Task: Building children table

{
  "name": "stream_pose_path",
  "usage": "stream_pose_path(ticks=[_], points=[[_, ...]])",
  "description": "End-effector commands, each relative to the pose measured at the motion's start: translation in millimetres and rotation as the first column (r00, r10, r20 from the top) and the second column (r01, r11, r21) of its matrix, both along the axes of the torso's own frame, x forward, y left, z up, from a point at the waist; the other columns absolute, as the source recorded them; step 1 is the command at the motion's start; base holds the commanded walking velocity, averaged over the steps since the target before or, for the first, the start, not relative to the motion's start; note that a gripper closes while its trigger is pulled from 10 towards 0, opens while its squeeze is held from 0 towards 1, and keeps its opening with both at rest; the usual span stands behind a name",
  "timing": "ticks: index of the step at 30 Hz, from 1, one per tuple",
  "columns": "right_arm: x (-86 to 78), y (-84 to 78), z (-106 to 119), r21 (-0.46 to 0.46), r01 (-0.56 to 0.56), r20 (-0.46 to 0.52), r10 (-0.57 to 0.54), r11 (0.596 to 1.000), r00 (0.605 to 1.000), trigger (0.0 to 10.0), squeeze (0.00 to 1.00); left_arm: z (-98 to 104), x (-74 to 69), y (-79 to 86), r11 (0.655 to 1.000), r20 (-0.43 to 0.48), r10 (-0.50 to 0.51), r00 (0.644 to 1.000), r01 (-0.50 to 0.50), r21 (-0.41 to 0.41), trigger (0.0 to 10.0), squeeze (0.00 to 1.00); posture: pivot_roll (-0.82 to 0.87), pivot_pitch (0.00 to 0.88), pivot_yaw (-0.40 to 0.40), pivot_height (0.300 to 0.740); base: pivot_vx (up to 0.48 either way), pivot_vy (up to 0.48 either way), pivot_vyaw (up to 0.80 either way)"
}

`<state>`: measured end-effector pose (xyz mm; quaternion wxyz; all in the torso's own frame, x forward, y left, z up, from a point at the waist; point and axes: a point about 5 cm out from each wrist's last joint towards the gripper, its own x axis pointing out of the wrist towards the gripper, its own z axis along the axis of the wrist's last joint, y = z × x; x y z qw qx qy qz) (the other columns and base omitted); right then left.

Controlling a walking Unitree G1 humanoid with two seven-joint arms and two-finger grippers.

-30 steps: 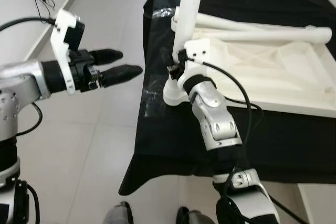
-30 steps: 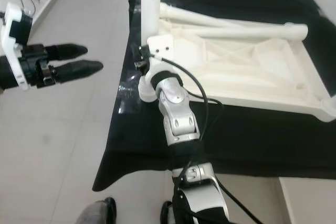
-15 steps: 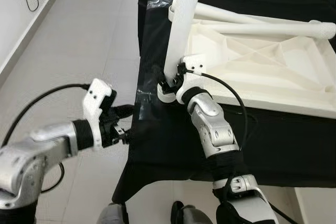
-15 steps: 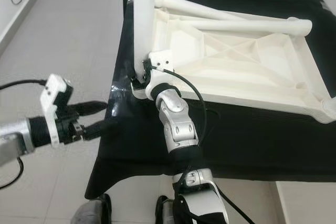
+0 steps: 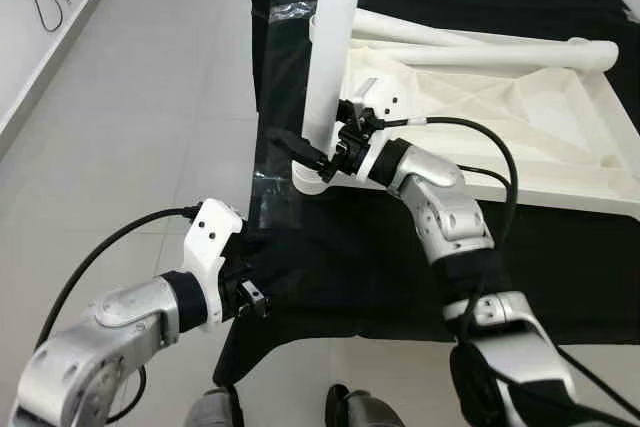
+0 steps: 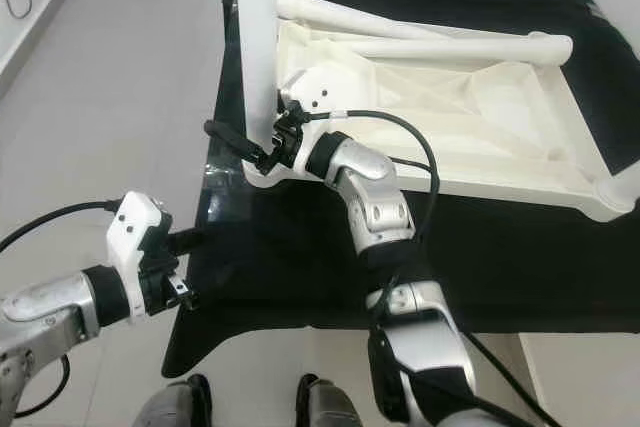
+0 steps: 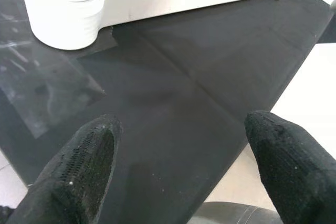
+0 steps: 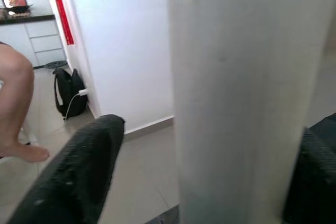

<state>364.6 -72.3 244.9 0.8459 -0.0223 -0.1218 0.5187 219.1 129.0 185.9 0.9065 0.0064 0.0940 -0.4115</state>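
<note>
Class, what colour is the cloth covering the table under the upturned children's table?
Black cloth, clearest in the left eye view.

Two silver jointed arms are seen, each ending in a white wrist block; the left gripper (image 5: 262,299) and right gripper (image 5: 305,156) are tipped with textured black fingers (image 7: 84,166), and black cables are looped alongside.

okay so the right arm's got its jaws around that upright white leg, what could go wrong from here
1. The upright leg stands in a socket at the corner of the upturned tabletop, close to the edge of the black-covered table. A sideways pull by the right gripper might tip it or drag the tabletop off.
2. The left gripper, jaws open, sits low at the cloth's hanging edge and could snag it.
</note>
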Motion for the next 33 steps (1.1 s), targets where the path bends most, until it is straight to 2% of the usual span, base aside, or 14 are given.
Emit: stream_pose_path(ticks=[1,7,8,9,10,16,21,22,23,25,27,28,29,33], points=[[0.6,9.9,-6,-0.016,-0.131,-0.045,0.13,0.991,0.99,0.0,0.0,-9,-6.5,-4.3,0.999,0.0,0.02,1.0,-0.02,0.034,10.0,0.0,0.16,0.212,-0.102,0.74,0.0,0.0,0.0],[5.8,8.2,-12,-0.051,-0.179,-0.092,0.174,0.982,0.98,0.0,0.0,-15,-12.3,-5.1,0.998,0.003,0.036,0.999,-0.036,0.053,9.6,0.0,0.18,0.22,-0.096,0.74,0.0,0.0,0.0],[7.4,5.0,-15,-0.066,-0.176,-0.108,0.168,0.982,0.98,0.0,0.0,-16,-14.4,-4.4,0.998,0.004,0.044,0.999,-0.044,0.052,4.5,0.0,0.18,0.225,-0.098,0.74,0.0,0.0,0.0],[7.4,5.0,-15,-0.066,-0.176,-0.108,0.168,0.982,0.98,0.0,0.0,-16,-14.4,-4.4,0.998,0.004,0.044,0.999,-0.044,0.052,4.5,0.0,0.18,0.225,-0.098,0.74,0.0,0.0,0.0],[9.0,-0.5,-20,-0.08,-0.166,-0.123,0.155,0.983,0.98,0.0,0.0,-17,-16.7,-3.2,0.997,0.007,0.055,0.998,-0.055,0.05,0.0,0.0,0.19,0.231,-0.1,0.74,0.0,0.0,0.0],[9.6,-19.0,-36,-0.117,-0.093,-0.135,0.077,0.989,0.988,0.0,0.0,-25,-19.1,1.4,0.991,0.006,0.122,0.992,-0.122,0.047,0.0,0.0,0.18,0.243,-0.1,0.74,0.0,0.0,0.0],[6.4,-36.3,-59,-0.162,0.079,-0.17,-0.106,0.984,0.98,0.0,0.0,-30,-22.9,-0.2,0.989,0.014,0.146,0.989,-0.146,0.036,0.0,0.0,0.16,0.256,-0.112,0.74,0.0,0.0,0.0],[3.2,-47.8,-77,-0.192,0.214,-0.207,-0.253,0.958,0.945,0.0,0.0,-31,-26.2,-1.8,0.987,0.027,0.158,0.987,-0.159,0.022,0.0,0.0,0.16,0.256,-0.113,0.74,0.0,0.0,0.0],[-16.7,-44.9,-97,-0.206,0.399,-0.273,-0.444,0.894,0.853,0.0,0.0,-30,-27.5,-0.6,0.983,0.041,0.185,0.982,-0.185,0.001,0.0,0.0,0.14,0.268,-0.105,0.74,0.0,0.0,0.0],[-16.7,-44.9,-97,-0.206,0.399,-0.273,-0.444,0.894,0.853,0.0,0.0,-30,-27.5,-0.6,0.983,0.041,0.185,0.982,-0.185,0.001,0.0,0.0,0.14,0.268,-0.105,0.74,0.0,0.0,0.0],[-49.0,-51.4,-109,-0.244,0.642,-0.308,-0.685,0.727,0.66,0.0,0.0,-29,-27.9,1.7,0.976,0.063,0.219,0.974,-0.219,-0.016,0.0,0.0,0.12,0.261,-0.091,0.74,0.0,0.0,0.0],[-49.0,-51.4,-109,-0.244,0.642,-0.308,-0.685,0.727,0.66,0.0,0.0,-29,-27.9,1.7,0.976,0.063,0.219,0.974,-0.219,-0.016,0.0,0.0,0.12,0.261,-0.091,0.74,0.0,0.0,0.0],[-56.6,-53.6,-109,-0.251,0.7,-0.297,-0.741,0.669,0.601,0.0,0.0,-30,-27.7,2.2,0.973,0.074,0.229,0.971,-0.228,-0.016,0.0,0.0,0.12,0.261,-0.091,0.74,0.0,0.0,0.0],[-40.7,-48.5,-102,-0.244,0.704,-0.228,-0.745,0.667,0.627,0.0,0.0,-30,-24.0,-0.5,0.977,0.102,0.214,0.972,-0.212,-0.032,0.0,0.0,0.13,0.241,-0.087,0.74,0.0,0.0,0.0]])
